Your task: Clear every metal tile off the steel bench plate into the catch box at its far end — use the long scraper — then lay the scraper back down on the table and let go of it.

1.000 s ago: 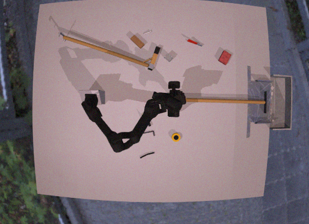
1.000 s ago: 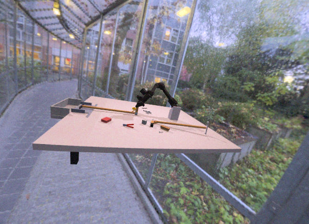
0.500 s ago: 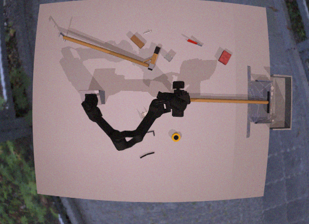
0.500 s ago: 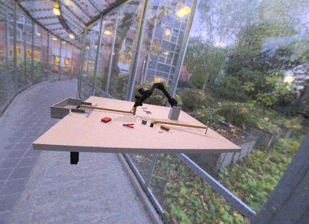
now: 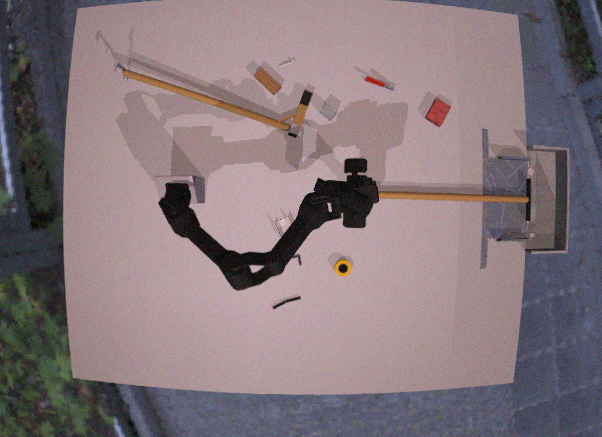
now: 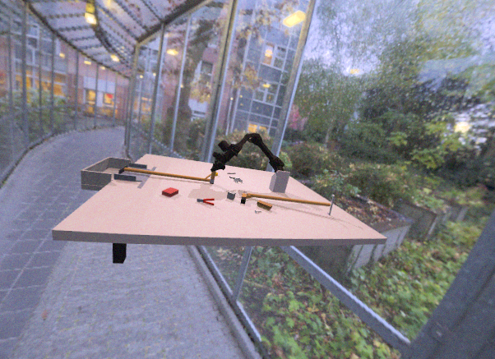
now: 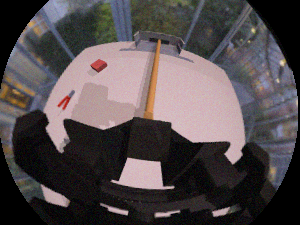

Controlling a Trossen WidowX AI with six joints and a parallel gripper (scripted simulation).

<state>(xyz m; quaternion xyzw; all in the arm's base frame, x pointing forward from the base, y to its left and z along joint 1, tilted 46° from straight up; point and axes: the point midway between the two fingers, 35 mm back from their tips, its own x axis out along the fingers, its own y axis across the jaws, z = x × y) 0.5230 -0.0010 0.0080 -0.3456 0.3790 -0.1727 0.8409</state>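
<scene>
The long scraper (image 5: 450, 197) (image 6: 164, 175) (image 7: 152, 84) has a wooden shaft and a dark blade (image 5: 528, 185) across the plate's far edge, at the catch box. My gripper (image 5: 367, 194) (image 6: 213, 171) (image 7: 149, 121) is shut on the scraper's upright grip at the near end; the arm hides the fingertips from above. The steel bench plate (image 5: 502, 185) has low side rails, and I make out no tile on its visible surface. Small pale tiles (image 5: 531, 171) (image 5: 532, 235) show at the plate and box border, beside the blade's ends. The catch box (image 5: 567, 200) (image 6: 96, 180) adjoins the plate's far end.
A second long wooden-handled tool (image 5: 210, 101) (image 6: 288, 200) lies across the upper left of the overhead view. A red block (image 5: 438, 112) (image 6: 170, 191) (image 7: 99, 65), red pliers (image 5: 376, 81) (image 6: 206, 200) (image 7: 65, 101), a brown block (image 5: 268, 81) and a yellow ring (image 5: 343, 268) are on the table.
</scene>
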